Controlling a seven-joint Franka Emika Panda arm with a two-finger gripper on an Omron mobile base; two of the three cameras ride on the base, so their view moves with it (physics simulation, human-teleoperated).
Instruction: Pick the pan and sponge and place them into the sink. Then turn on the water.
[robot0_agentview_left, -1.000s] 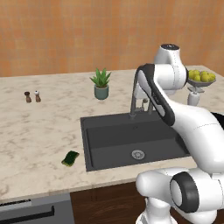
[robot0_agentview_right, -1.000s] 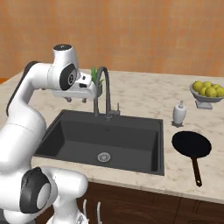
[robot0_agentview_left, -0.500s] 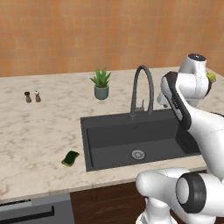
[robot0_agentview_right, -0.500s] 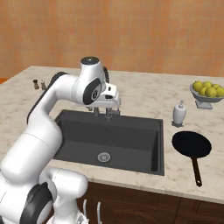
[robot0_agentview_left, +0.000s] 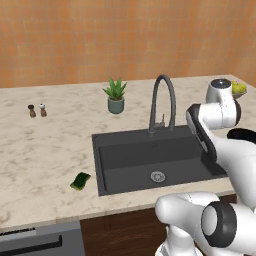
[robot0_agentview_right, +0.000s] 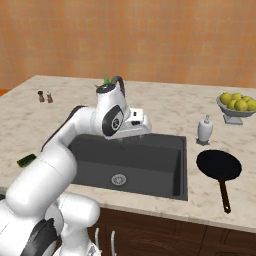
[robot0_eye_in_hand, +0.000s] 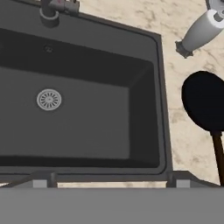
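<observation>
At the counter's far left, toward nine o'clock from the basin, two small shakers (robot0_agentview_left: 37, 110) stand side by side. The sponge (robot0_agentview_left: 80, 181) lies on the marble (robot0_agentview_left: 40, 150) just off the sink's (robot0_agentview_left: 150, 172) near-left corner, at about eight o'clock from the drain (robot0_agentview_left: 157, 176). A potted plant (robot0_agentview_left: 115, 95) sits at eleven o'clock, behind the basin. The tap (robot0_agentview_left: 162, 102) arches up from the back rim at twelve. The gripper (robot0_agentview_right: 141, 125) hangs above the basin; whether its jaws are parted or closed cannot be told. A soap dispenser (robot0_agentview_right: 204, 130) stands at two o'clock. The pan (robot0_agentview_right: 219, 166) rests on the counter at three o'clock, right of the sink, handle pointing toward the counter's front edge. A bowl of lemons (robot0_agentview_right: 237, 106) sits behind it.
</observation>
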